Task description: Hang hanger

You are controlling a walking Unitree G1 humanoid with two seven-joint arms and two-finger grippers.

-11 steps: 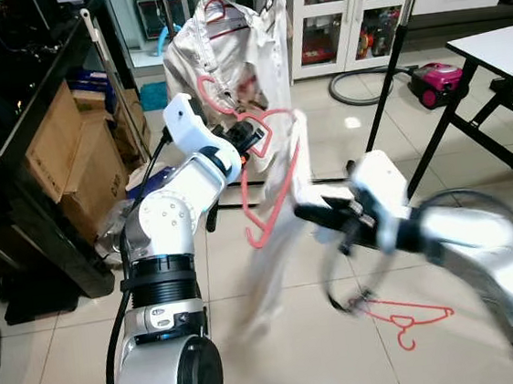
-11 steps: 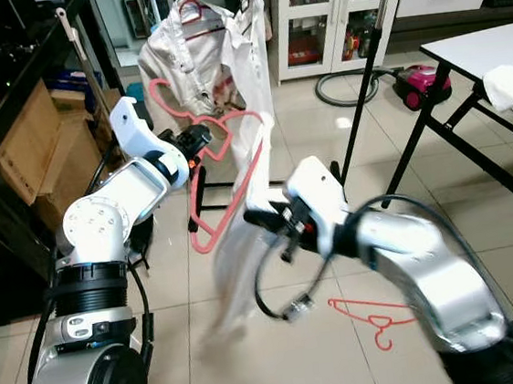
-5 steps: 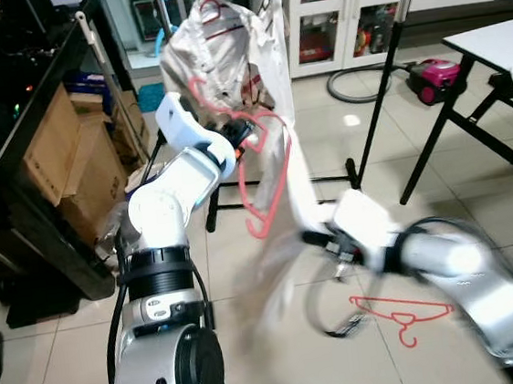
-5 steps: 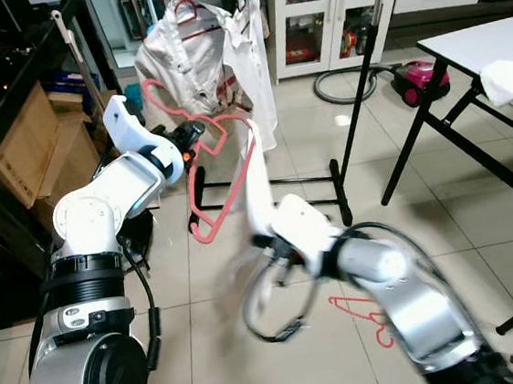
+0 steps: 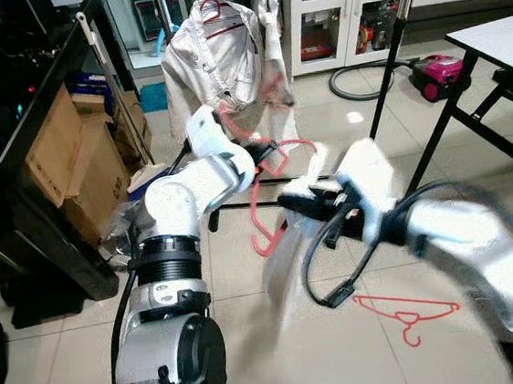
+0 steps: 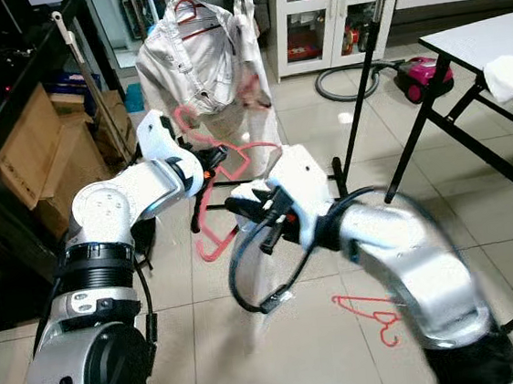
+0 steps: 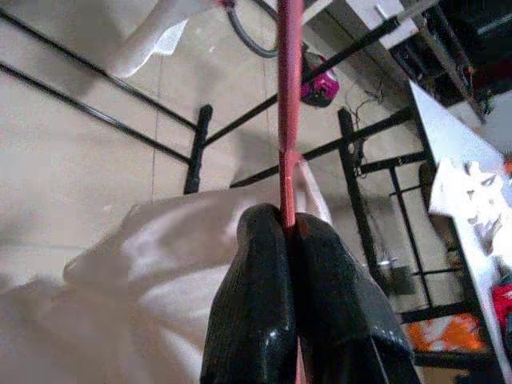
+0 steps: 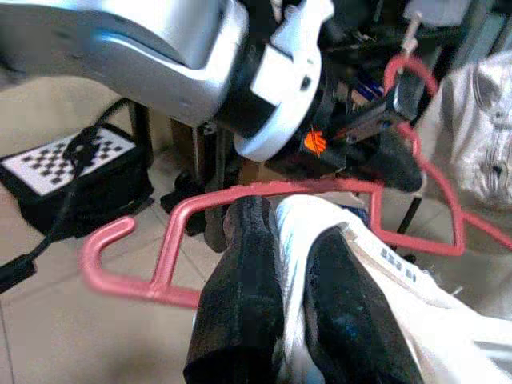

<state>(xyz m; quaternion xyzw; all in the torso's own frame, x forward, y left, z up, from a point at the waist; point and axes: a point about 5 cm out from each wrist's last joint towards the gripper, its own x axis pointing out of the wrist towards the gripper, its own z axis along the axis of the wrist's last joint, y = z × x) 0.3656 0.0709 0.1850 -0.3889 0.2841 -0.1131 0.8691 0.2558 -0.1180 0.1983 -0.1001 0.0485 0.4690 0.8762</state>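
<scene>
Beige tiled floor (image 5: 63, 359); glass-fronted white cabinet (image 5: 338, 9) (behind); cardboard boxes (image 5: 75, 165)

Both arms reach forward, left end effector (image 7: 290, 228) and right end effector (image 8: 292, 232) each pinched closed.

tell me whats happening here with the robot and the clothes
The robot is getting a white garment onto a red plastic hanger. Its left claw is shut on the hanger's thin bar, holding it out in front of a black clothes rack where a pale shirt already hangs. Its right claw pinches the white fabric beside the hanger. Another red hanger lies on the tiled floor.
</scene>
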